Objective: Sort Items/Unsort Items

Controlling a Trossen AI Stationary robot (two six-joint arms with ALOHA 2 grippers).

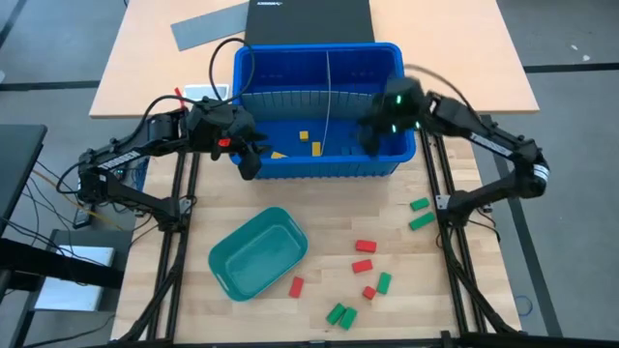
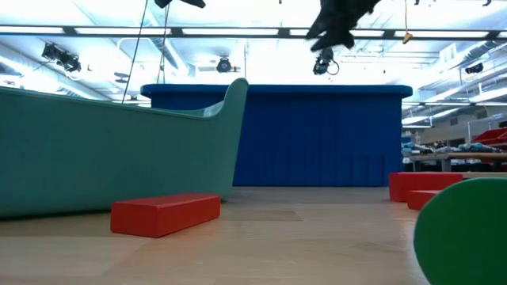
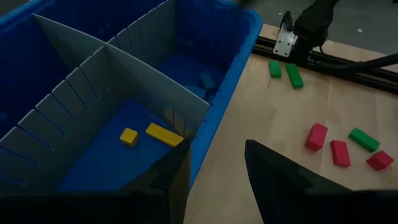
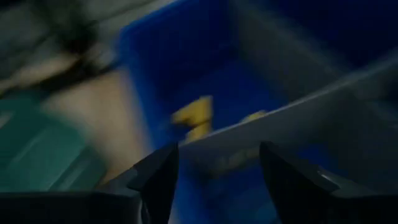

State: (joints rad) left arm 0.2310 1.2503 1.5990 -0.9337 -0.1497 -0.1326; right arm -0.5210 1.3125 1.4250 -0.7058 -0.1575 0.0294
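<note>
Table blocks (image 1: 364,246) beyond right claw (image 1: 371,138)

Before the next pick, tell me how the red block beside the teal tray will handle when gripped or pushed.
The red block looks rigid and flat-sided, so it should slide rather than roll. It lies on its broad face on the wooden table, so tipping seems unlikely. Its smooth faces may be slightly slippery between fingers.
</note>
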